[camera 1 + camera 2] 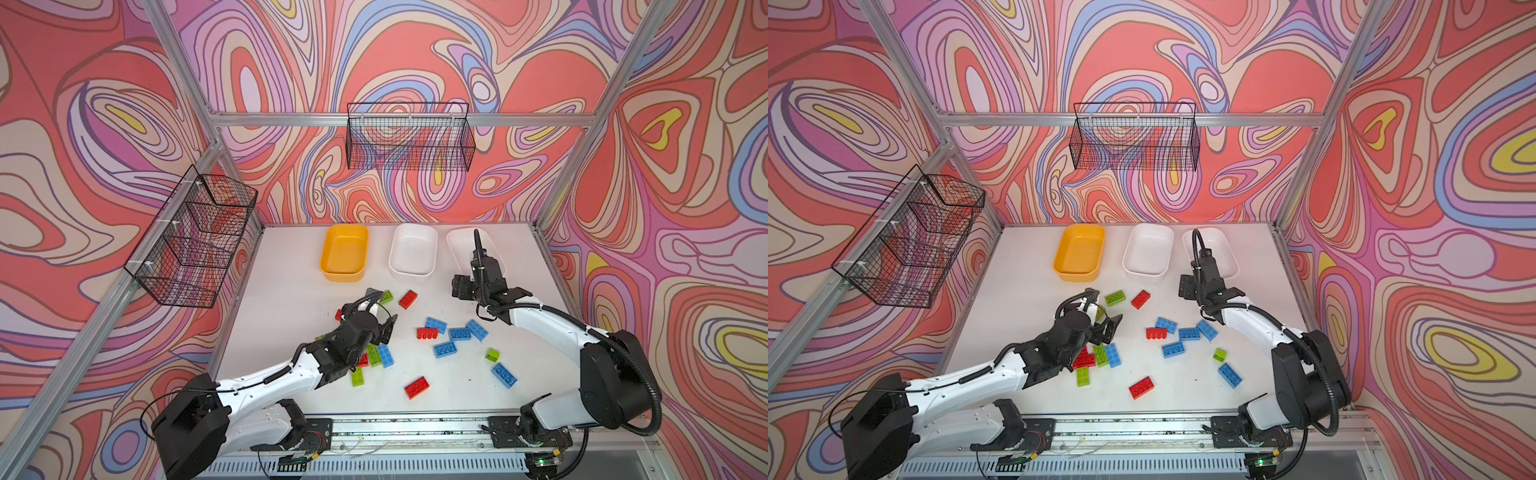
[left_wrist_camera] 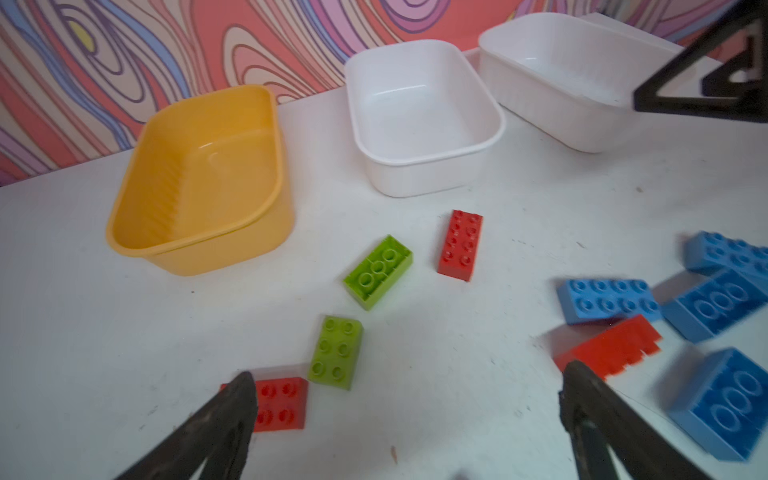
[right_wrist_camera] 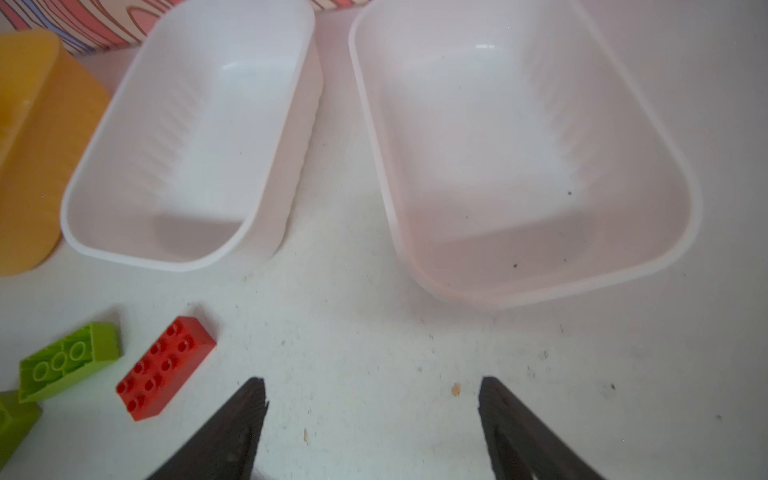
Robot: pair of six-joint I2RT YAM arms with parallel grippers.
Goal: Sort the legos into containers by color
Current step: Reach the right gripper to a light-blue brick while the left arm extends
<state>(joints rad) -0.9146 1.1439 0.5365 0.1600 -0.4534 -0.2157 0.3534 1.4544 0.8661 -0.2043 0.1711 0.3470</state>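
Observation:
Red, lime green and light blue legos lie scattered over the white table (image 1: pixel 291 316). At the back stand three containers: a yellow-orange tub (image 1: pixel 344 253), a white tub (image 1: pixel 413 249) and a second white tub (image 1: pixel 459 243) partly hidden by my right arm. All three look empty. My left gripper (image 2: pixel 409 374) is open over bare table, a small red brick (image 2: pixel 282 403) beside one finger and a green brick (image 2: pixel 336 351) just beyond. My right gripper (image 3: pixel 372 386) is open, holding nothing, low over the table before both white tubs. A red brick (image 3: pixel 166 368) lies off to its side.
A cluster of blue bricks (image 1: pixel 459 332) and a red one (image 1: pixel 427 332) lies mid-table between the arms. More bricks sit under my left wrist (image 1: pixel 376 353). Black wire baskets hang on the left wall (image 1: pixel 195 241) and back wall (image 1: pixel 409 137). Aluminium posts frame the table.

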